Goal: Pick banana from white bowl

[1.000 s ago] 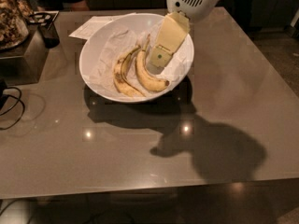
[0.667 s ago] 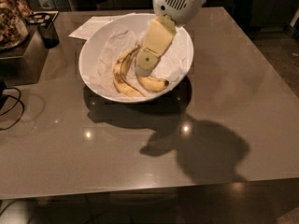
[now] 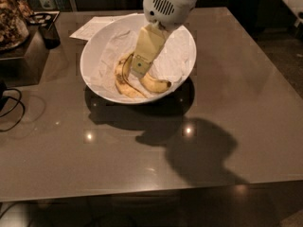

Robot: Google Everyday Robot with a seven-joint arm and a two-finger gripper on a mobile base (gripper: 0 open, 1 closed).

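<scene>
The white bowl [image 3: 183, 38] stands on the grey table, at the back middle, lined with crumpled white paper. Two bananas lie in its lower part. The plumper yellow banana [image 3: 155, 83] with a dark tip lies to the right. The thinner, brown-streaked banana [image 3: 121, 81] curves to its left. My gripper [image 3: 138, 71] reaches down into the bowl from above. Its cream tip sits between the two bananas, over the far end of the plumper one, and hides part of it.
A white sheet of paper [image 3: 93, 27] lies behind the bowl at the left. A glass jar [image 3: 8, 20] stands on a raised block, with a dark cup beside the block, at the far left. A black cable [image 3: 10, 105] lies at the left edge.
The gripper has moved left and lower into the bowl, from over the plumper banana to between the two bananas. The bananas and the bowl have stayed in place.
</scene>
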